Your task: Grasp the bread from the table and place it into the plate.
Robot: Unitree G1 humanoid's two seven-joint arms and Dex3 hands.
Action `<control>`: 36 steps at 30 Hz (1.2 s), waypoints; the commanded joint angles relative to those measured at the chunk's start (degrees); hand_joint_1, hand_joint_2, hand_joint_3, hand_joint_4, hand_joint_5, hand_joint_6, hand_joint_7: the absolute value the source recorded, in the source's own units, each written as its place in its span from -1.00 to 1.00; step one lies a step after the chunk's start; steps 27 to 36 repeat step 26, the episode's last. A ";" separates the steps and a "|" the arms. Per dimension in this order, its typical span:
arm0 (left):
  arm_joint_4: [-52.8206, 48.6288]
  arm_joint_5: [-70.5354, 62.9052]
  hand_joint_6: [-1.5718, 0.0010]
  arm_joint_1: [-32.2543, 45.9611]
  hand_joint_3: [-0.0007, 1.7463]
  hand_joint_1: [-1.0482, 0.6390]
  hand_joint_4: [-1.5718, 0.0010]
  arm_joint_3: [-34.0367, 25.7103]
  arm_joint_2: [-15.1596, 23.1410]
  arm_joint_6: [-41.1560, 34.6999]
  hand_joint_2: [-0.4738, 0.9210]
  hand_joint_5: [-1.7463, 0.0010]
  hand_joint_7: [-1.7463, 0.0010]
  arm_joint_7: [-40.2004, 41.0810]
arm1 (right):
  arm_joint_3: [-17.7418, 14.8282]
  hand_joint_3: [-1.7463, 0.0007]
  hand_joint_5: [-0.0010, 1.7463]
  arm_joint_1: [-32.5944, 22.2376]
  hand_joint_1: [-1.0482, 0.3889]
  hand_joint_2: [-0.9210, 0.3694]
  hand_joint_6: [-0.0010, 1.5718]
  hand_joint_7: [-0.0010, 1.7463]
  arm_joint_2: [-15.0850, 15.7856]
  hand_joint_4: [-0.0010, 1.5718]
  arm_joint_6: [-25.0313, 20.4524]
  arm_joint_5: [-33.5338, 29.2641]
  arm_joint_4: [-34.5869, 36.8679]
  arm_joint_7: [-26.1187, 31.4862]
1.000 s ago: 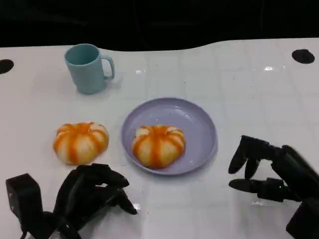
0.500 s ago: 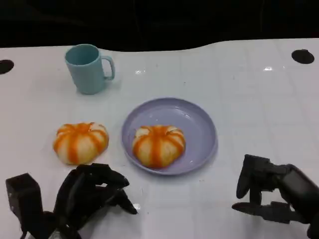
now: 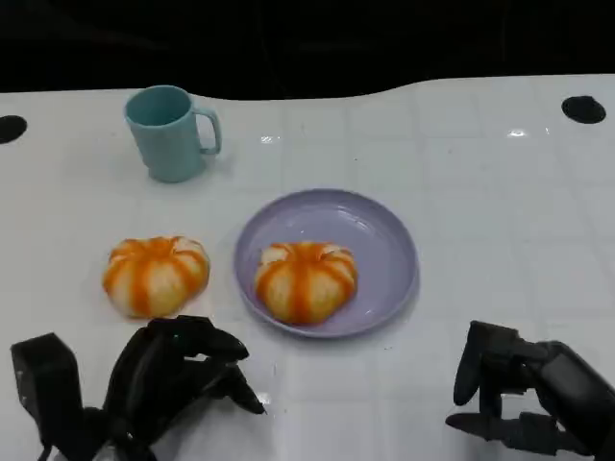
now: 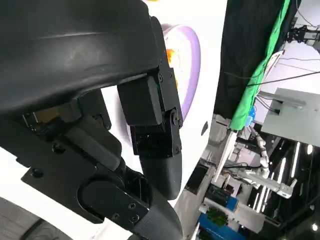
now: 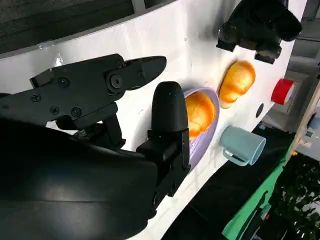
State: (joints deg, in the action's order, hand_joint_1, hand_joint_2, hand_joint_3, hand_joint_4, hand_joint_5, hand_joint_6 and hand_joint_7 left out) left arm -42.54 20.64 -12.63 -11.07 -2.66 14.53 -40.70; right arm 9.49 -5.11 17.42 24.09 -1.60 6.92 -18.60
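An orange-and-white striped bread [image 3: 305, 279] lies inside the lilac plate [image 3: 384, 235] at the table's centre. A second striped bread [image 3: 155, 274] sits on the white table to the plate's left. My left hand [image 3: 178, 370] hangs low at the near left, just in front of that second bread, fingers curled in and holding nothing. My right hand [image 3: 524, 399] is at the near right, well clear of the plate, fingers apart and empty. The right wrist view shows the plate [image 5: 212, 122], the bread in it [image 5: 200, 112], the other bread [image 5: 237, 82] and my left hand [image 5: 260, 25].
A pale teal mug [image 3: 170, 131] stands at the back left, also seen in the right wrist view as a mug [image 5: 242, 145]. Dark round holes mark the table at the far right [image 3: 584, 108] and far left [image 3: 10, 127]. The table's far edge borders a black background.
My right hand has drawn back from the plate toward the near right corner, sinking lower in the head view. The left hand, both breads and the plate have stayed put.
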 commanded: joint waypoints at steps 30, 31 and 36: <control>0.66 0.42 -1.00 0.41 -1.00 -1.00 -1.00 -0.34 1.49 -0.25 0.67 0.32 0.75 -0.63 | -0.98 0.80 0.98 2.53 -0.11 -1.00 -0.22 0.63 -0.89 -0.17 8.33 -3.49 6.26 1.04; 0.66 0.42 -1.00 0.41 -1.00 -1.00 -1.00 -0.34 1.49 -0.25 0.67 0.32 0.75 -0.63 | -0.98 0.80 0.98 2.53 -0.11 -1.00 -0.22 0.63 -0.89 -0.17 8.33 -3.49 6.26 1.04; 0.66 0.42 -1.00 0.41 -1.00 -1.00 -1.00 -0.34 1.49 -0.25 0.67 0.32 0.75 -0.63 | -0.98 0.80 0.98 2.53 -0.11 -1.00 -0.22 0.63 -0.89 -0.17 8.33 -3.49 6.26 1.04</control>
